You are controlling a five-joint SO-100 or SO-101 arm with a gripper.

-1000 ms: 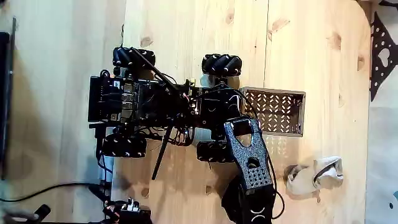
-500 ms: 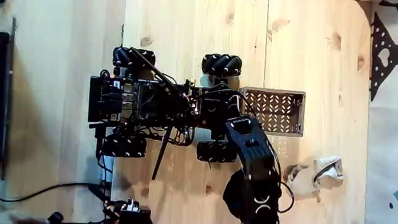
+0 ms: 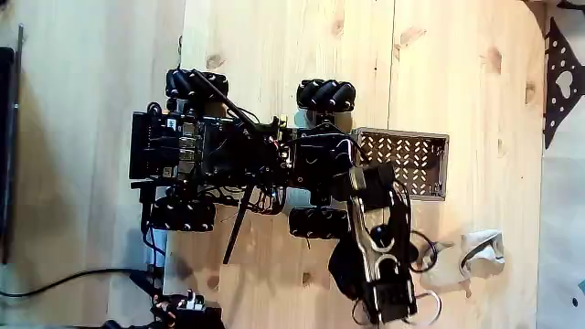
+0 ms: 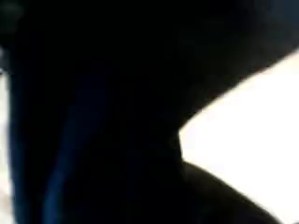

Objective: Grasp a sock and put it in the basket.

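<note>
Fixed view: arm reaches toward lower centre-right, covering part of the cream sock. Brown lattice basket sits centre-right. Gripper state cannot be determined. Wrist view dark, blurred, unreadable.

Fixed view: straight down over wooden table. Wrist view: pressed close, mostly black, blurred.

Pale wooden table, brown lattice basket, cream-white sock, wheeled robot base
</note>
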